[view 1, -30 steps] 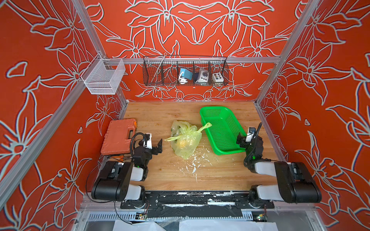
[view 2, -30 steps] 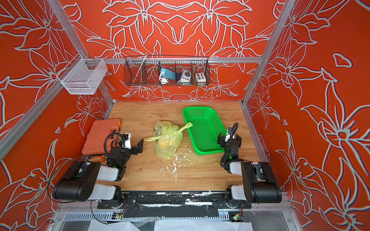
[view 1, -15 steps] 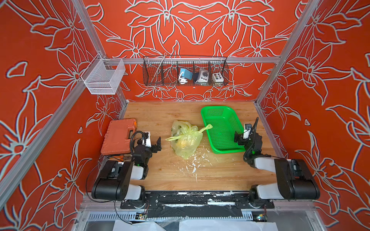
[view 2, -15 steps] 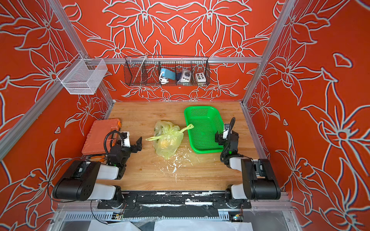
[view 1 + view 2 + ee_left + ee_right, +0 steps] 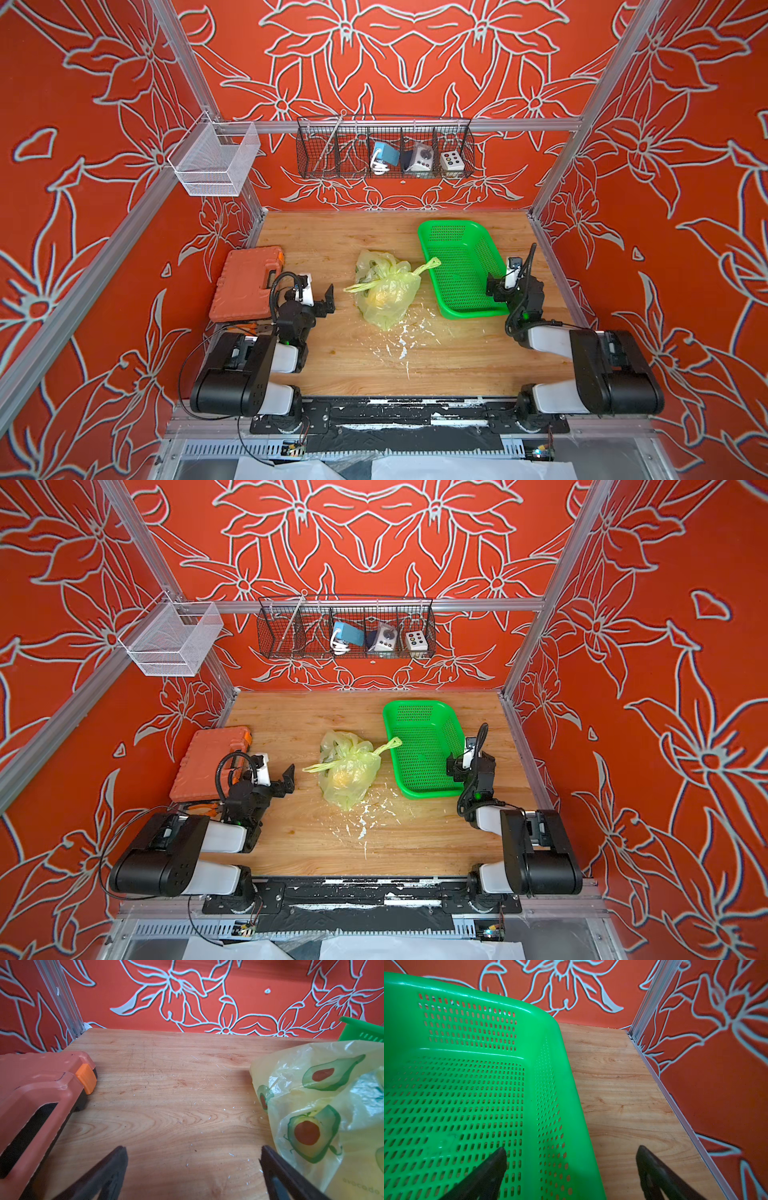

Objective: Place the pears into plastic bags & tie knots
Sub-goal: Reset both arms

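On the bench (image 5: 436, 365), mid-way btw. the arms, the avocado-print plastic bag (image 5: 390, 286) holds the pears (image 5: 380, 298), seen yellow thru it, handles prob. knotted, so left claw (image 5: 325, 301) beside it and right claw (image 5: 496, 291) over the green basket (image 5: 457, 253) hang spread, empty.

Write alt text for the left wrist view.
The left gripper, jaws wide apart and empty, faces the wooden table. An avocado-print plastic bag lies on one side, an orange tool case on the other, a green basket beyond the bag.
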